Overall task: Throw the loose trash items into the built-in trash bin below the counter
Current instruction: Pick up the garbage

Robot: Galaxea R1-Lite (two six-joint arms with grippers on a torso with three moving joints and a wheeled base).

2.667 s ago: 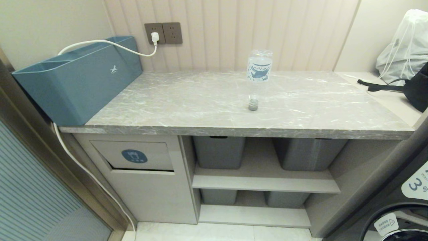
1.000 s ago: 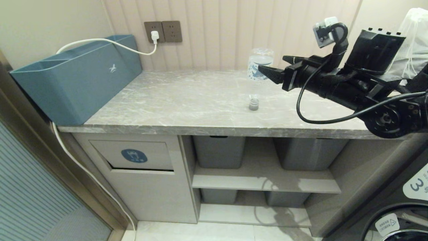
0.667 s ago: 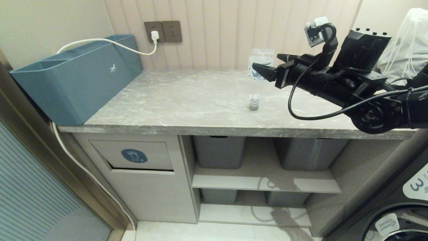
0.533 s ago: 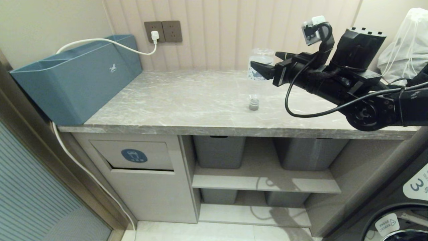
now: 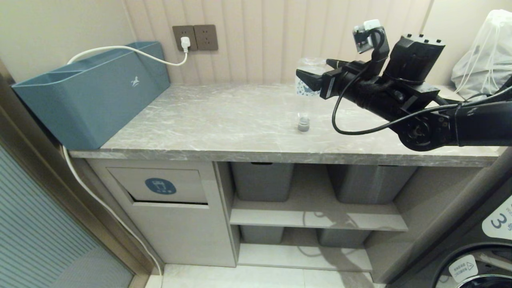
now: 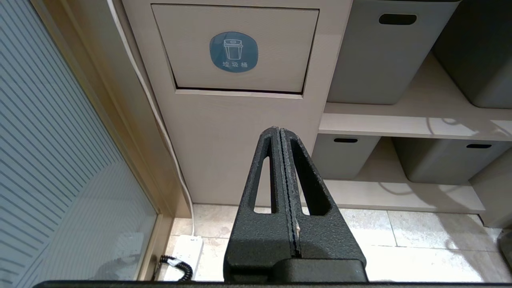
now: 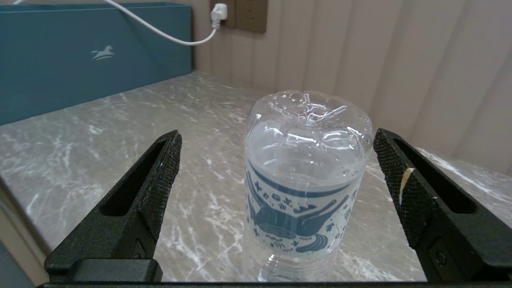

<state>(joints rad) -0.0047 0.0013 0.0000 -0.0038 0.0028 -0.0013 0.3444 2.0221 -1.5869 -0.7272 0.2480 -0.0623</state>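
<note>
One clear bottle [image 5: 307, 64] with a blue-and-white label stands upside down on its grey cap [image 5: 303, 126] on the grey marble counter [image 5: 224, 120]. My right gripper [image 5: 320, 69] is open, reaching in level from the right. In the right wrist view the bottle [image 7: 306, 176] stands between the spread fingers [image 7: 160, 176] with a gap on each side, untouched. My left gripper [image 6: 279, 131] is shut and empty, parked low in front of the built-in trash bin flap [image 6: 236, 48] with its blue sticker. The bin [image 5: 160, 186] sits under the counter's left end.
A long teal box [image 5: 92, 92] with a white cable over it fills the counter's left end. Grey tubs [image 5: 262, 182] sit on shelves under the counter. A white bag [image 5: 484, 52] lies at far right, a washing machine [image 5: 480, 260] at bottom right. A power strip [image 6: 182, 256] lies on the floor.
My right arm has come into view from the right and moved left toward the wall. Its open fingers now stand on either side of the bottle. The bottle has not moved.
</note>
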